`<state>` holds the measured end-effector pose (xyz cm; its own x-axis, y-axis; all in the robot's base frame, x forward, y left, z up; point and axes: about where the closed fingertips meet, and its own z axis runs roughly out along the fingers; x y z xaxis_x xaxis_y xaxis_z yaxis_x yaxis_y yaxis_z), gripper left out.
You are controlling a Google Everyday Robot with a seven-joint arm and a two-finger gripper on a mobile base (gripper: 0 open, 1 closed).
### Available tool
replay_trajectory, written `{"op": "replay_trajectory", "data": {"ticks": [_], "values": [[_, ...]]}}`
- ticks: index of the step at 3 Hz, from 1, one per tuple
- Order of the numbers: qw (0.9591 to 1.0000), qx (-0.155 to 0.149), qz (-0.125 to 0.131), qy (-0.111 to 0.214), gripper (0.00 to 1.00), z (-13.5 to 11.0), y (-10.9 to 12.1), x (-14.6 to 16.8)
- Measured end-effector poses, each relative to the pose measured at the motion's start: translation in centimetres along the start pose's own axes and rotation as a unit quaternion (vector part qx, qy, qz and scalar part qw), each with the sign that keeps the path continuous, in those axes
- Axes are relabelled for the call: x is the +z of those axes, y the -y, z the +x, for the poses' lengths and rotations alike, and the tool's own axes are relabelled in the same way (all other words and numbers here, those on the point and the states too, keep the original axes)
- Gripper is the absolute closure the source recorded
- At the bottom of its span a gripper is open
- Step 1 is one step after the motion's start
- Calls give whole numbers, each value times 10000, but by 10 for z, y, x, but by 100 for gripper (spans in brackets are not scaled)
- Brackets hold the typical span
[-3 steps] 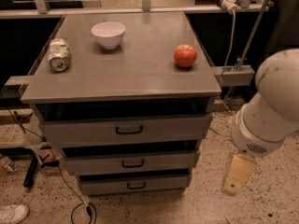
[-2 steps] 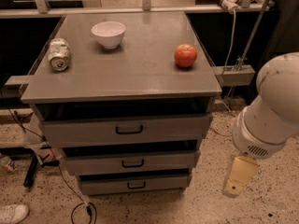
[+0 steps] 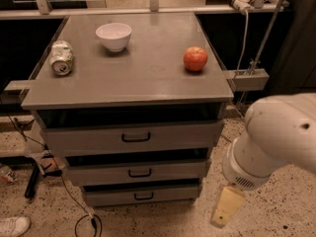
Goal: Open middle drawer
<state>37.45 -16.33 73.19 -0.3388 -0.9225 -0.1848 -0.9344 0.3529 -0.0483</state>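
The grey cabinet (image 3: 128, 85) is standing left of the gripper (image 3: 227, 207), which is hanging low under the white arm (image 3: 279, 137); its opening cannot be told. The middle drawer (image 3: 136, 172) is sitting up-left of it, with speckled floor (image 3: 276, 216) lying between. Bowl (image 3: 114, 36), apple (image 3: 195, 59) and can (image 3: 61, 58) are resting farther up-left.

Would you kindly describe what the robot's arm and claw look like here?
The arm is a bulky, smooth white shell with rounded joints and a small dark vent grille near the wrist. The claw, low at the right beside the cabinet, is pale yellow, flat and tapered.
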Motion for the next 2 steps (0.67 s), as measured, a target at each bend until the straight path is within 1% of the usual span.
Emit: {"op": "replay_trajectory", "data": {"ticks": [1, 2], "values": [[9996, 153, -148, 184, 0, -30, -12, 46], [9986, 331, -199, 371, 0, -56, -12, 78]]}}
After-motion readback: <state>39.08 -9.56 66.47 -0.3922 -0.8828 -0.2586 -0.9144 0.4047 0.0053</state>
